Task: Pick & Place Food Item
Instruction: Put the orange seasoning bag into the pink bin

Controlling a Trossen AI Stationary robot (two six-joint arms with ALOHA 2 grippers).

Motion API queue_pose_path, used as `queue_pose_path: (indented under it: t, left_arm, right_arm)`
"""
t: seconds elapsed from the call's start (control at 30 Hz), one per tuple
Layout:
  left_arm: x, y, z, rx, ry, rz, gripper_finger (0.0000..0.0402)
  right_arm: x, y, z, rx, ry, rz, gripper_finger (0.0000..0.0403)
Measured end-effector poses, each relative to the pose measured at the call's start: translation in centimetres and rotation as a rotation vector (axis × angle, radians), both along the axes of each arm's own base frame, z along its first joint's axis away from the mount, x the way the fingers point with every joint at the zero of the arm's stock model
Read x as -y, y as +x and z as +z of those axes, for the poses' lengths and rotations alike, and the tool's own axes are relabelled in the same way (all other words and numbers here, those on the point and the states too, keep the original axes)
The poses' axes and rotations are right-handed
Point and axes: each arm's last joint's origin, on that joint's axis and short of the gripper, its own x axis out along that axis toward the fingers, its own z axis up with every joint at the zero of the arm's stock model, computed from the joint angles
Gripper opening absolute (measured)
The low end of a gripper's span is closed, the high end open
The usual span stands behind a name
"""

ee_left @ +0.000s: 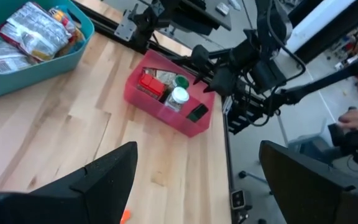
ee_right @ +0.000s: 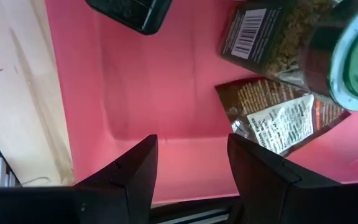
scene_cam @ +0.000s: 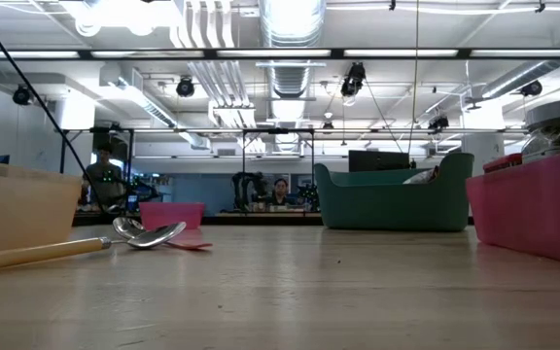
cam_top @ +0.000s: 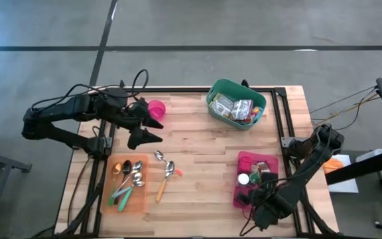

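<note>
We hold right claw [ee_right: 188,168] apart, empty, low over near end of pink bin [ee_right: 142,93], ready to drop onto brown packet [ee_right: 278,118] lying flat inside. Left claw [ee_left: 197,180] wide apart, parked above surface [cam_top: 204,143] near pink cup [cam_top: 156,109].

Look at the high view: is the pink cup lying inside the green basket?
No: the pink cup stands on the bare table beside the left gripper, well apart from the green basket.

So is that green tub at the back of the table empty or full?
Partly full, at least. The green tub holds several crinkly food packets, piled up near its rim in the high and left wrist views.
</note>
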Motion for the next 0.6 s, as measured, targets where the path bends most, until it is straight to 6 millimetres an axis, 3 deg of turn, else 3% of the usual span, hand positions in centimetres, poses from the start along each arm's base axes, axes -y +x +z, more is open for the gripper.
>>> queue_pose_path:
  t: [0.2, 0.47, 0.6]
  left_arm:
    - [0.05, -0.12, -0.19, -0.015, 0.024, -0.032, 0.0341]
    - [0.09, -0.16, -0.24, -0.011, 0.058, -0.064, 0.0341]
    - [0.09, -0.22, -0.34, -0.018, 0.075, -0.074, 0.0341]
  right_arm:
    - [0.15, 0.23, 0.00, -0.033, 0.036, 0.022, 0.0208]
    - [0.49, -0.09, -0.28, -0.062, 0.007, -0.017, 0.0326]
    - [1.06, -0.59, -0.95, -0.104, -0.041, -0.015, 0.0359]
